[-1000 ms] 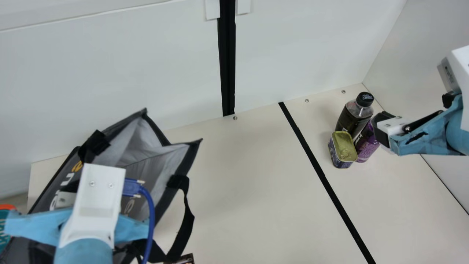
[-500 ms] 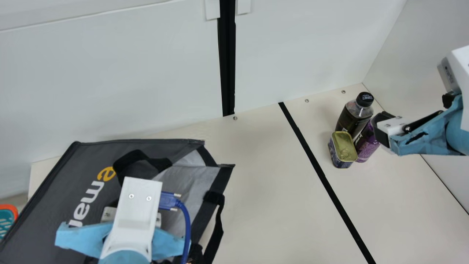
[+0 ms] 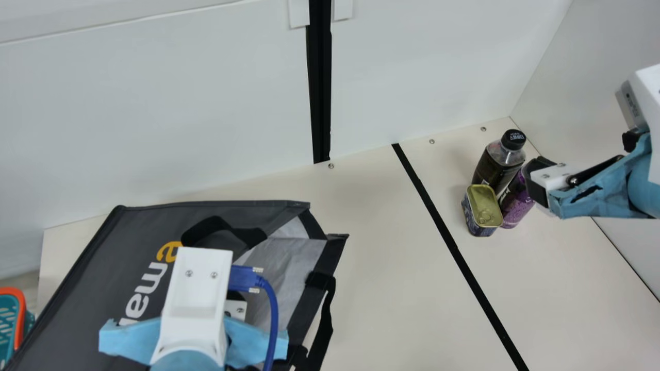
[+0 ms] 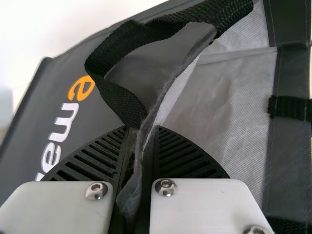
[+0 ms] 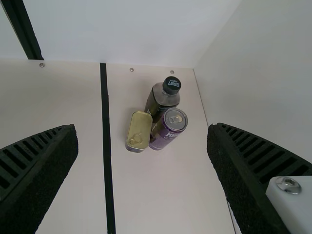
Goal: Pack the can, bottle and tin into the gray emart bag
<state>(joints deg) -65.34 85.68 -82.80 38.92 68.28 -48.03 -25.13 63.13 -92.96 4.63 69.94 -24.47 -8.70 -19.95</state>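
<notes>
My left gripper (image 3: 206, 309) is over the gray emart bag (image 3: 129, 247) at the main view's lower left. In the left wrist view that gripper (image 4: 141, 161) is shut on the rim of the bag (image 4: 195, 97), close to a black strap handle. My right gripper (image 3: 539, 180) is at the main view's right, partly hiding the purple can (image 3: 515, 206). The dark bottle (image 3: 497, 165) and gold-topped tin (image 3: 483, 208) stand close beside the can. In the right wrist view my right gripper (image 5: 142, 151) is wide open, with the can (image 5: 165, 130), bottle and tin farther off between its fingers.
A teal and orange basket (image 3: 20, 319) is at the main view's lower left edge. White walls (image 3: 206, 103) rise behind the table (image 3: 381, 268) and along its right side. A black tape line (image 3: 454, 247) runs between the bag and the three items.
My left gripper has moved right with the bag's rim. The bag has shifted right, its printed side now more in view and its mouth narrower. The right arm has stayed still.
</notes>
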